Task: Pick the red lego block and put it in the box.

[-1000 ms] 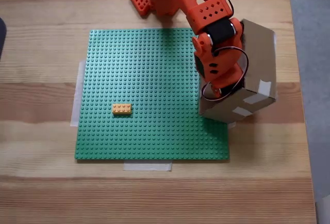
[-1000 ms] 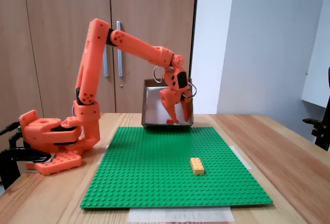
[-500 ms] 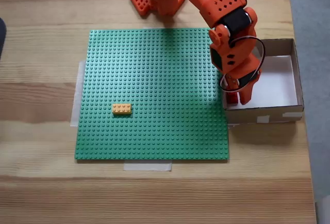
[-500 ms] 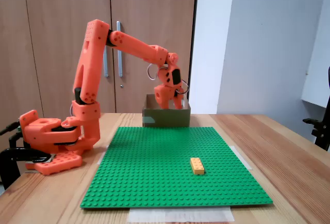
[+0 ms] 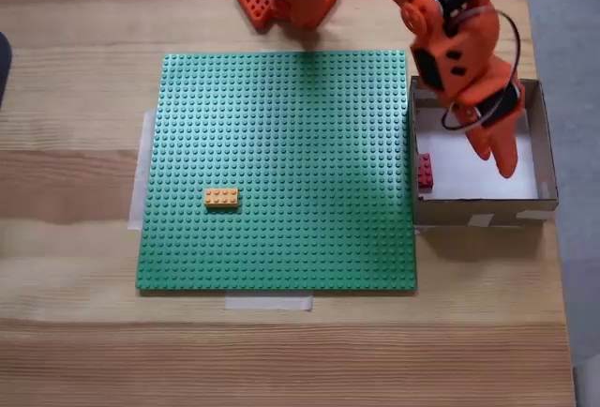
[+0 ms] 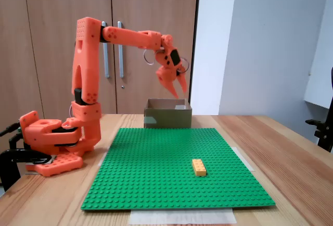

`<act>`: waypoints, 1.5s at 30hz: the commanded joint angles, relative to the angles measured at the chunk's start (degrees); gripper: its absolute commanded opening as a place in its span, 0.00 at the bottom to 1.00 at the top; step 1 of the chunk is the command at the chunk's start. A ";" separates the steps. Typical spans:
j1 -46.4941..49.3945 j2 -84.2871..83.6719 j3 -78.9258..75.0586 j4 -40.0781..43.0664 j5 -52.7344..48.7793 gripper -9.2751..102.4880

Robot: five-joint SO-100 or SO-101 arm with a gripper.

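The red lego block [image 5: 425, 171] lies on the white floor of the box [image 5: 478, 211], against the wall nearest the green plate. The brown cardboard box [image 6: 167, 118] stands flat at the plate's far edge in the side fixed view, and its wall hides the block there. My orange gripper [image 5: 497, 157] hangs over the box interior, to the right of the block in the top-down fixed view. Its fingertips are about level with the rim [image 6: 178, 89]. Its fingers are spread and hold nothing.
A yellow-orange brick [image 5: 221, 198] sits on the green studded baseplate [image 5: 281, 116], also seen near the front [image 6: 199, 167]. The arm's base [image 6: 52, 137] stands at the plate's left in the side view. Wooden table surrounds the plate; cabinet doors stand behind.
The box, tipped up on its edge one second ago, has dropped flat. My gripper has risen out of it and moved across it. The red block now lies loose inside.
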 commanded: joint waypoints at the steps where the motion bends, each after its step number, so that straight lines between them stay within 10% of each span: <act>1: -0.79 8.61 -1.41 0.62 -1.14 0.23; 29: 37.27 43.86 42.45 -10.37 -10.11 0.14; 45: 37.27 74.27 67.32 -8.35 -8.53 0.08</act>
